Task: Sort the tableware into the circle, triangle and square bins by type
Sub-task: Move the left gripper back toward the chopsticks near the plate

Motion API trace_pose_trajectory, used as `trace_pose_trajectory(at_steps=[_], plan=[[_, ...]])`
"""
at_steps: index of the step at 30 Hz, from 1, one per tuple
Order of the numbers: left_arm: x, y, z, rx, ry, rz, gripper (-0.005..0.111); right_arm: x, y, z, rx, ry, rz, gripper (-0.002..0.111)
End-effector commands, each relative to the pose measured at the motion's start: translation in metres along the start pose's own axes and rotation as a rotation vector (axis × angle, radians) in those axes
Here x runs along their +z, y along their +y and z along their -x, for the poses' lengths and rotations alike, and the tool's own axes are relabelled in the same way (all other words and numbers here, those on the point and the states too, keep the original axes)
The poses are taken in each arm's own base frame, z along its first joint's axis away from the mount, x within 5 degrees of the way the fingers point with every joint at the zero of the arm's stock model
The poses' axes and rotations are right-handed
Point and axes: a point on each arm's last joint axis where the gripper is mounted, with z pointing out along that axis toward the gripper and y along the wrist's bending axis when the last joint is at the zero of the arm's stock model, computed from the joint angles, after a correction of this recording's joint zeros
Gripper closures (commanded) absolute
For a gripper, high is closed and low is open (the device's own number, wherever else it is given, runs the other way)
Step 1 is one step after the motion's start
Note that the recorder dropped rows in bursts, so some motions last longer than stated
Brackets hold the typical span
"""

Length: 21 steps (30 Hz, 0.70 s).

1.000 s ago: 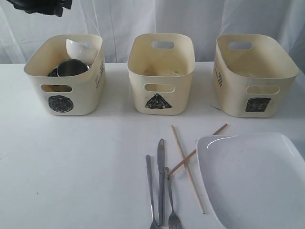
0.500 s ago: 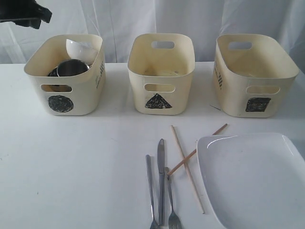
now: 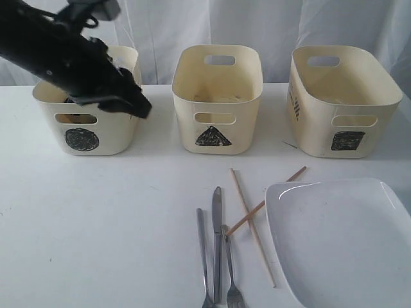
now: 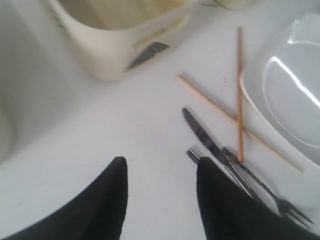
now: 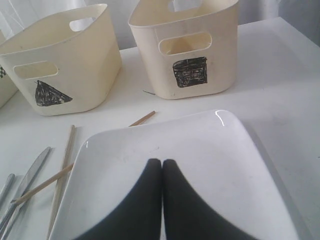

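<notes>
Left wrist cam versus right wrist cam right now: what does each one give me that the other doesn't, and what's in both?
Only the left wrist view: the left gripper, open above the table, and the fork with its tines. Only the right wrist view: the right gripper, shut over the plate, and the square bin with its mark. Both: the triangle bin, the crossed chopsticks, the knife and the plate.
</notes>
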Motion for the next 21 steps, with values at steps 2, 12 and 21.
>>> trace_pose_trajectory(at_steps=[2, 12, 21], plan=[[0.037, -0.032, -0.012, 0.098, 0.125, -0.094, 0.057, 0.0, 0.0, -0.001, 0.0, -0.002, 0.0, 0.108], [0.093, -0.051, -0.027, 0.198, 0.235, -0.169, 0.057, 0.0, 0.0, -0.001, 0.0, -0.002, 0.0, 0.108], [0.124, -0.073, -0.026, 0.283, 0.219, -0.274, 0.057, 0.0, 0.0, -0.001, 0.003, -0.002, 0.0, 0.108]])
